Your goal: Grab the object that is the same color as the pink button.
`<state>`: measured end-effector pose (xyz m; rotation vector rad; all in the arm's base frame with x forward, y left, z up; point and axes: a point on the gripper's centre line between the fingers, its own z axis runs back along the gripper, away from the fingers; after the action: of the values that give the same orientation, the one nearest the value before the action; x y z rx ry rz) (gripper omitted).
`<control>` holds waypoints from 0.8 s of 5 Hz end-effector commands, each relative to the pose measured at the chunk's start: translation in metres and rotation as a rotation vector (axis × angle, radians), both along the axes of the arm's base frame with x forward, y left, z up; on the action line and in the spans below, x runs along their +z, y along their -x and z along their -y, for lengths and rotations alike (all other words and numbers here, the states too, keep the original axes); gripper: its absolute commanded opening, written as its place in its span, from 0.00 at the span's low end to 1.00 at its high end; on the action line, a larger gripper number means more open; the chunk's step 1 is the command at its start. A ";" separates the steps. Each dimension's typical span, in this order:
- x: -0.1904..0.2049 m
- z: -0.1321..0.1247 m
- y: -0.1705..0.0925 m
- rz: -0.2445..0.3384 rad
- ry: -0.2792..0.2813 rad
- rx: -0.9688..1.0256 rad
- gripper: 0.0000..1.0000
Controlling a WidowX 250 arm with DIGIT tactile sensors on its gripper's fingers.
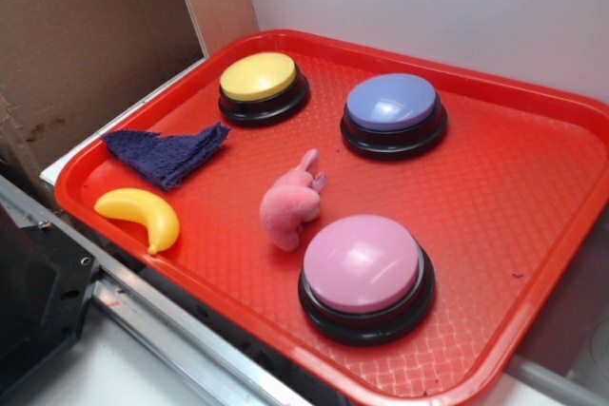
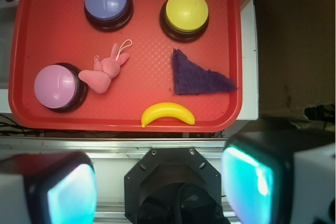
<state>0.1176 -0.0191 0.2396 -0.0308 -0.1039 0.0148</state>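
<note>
A small pink plush toy (image 1: 291, 204) (image 2: 105, 68) with thin ears lies near the middle of the red tray (image 1: 514, 187) (image 2: 42, 40). It rests right beside the pink button (image 1: 363, 268) (image 2: 56, 86), a wide glossy dome on a black base. The gripper (image 2: 163, 184) hangs high above the tray's near edge, well short of the plush. It is open, with nothing between its teal pads (image 2: 247, 179). The gripper is out of the exterior view.
On the tray also sit a lavender-blue button (image 1: 393, 111) (image 2: 107, 2), a yellow button (image 1: 261, 85) (image 2: 185, 13), a dark blue cloth (image 1: 166, 151) (image 2: 198, 76) and a yellow toy banana (image 1: 141, 214) (image 2: 167, 114). A metal rail (image 2: 131, 147) and the black robot base (image 2: 176, 184) lie below the gripper.
</note>
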 end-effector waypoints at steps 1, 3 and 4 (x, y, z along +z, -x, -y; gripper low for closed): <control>0.000 0.000 0.000 0.000 0.000 0.000 1.00; -0.020 0.008 -0.007 -0.038 0.096 0.297 1.00; -0.044 0.019 -0.016 -0.005 0.155 0.544 1.00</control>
<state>0.1295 -0.0381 0.1892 -0.1480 -0.0842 0.5699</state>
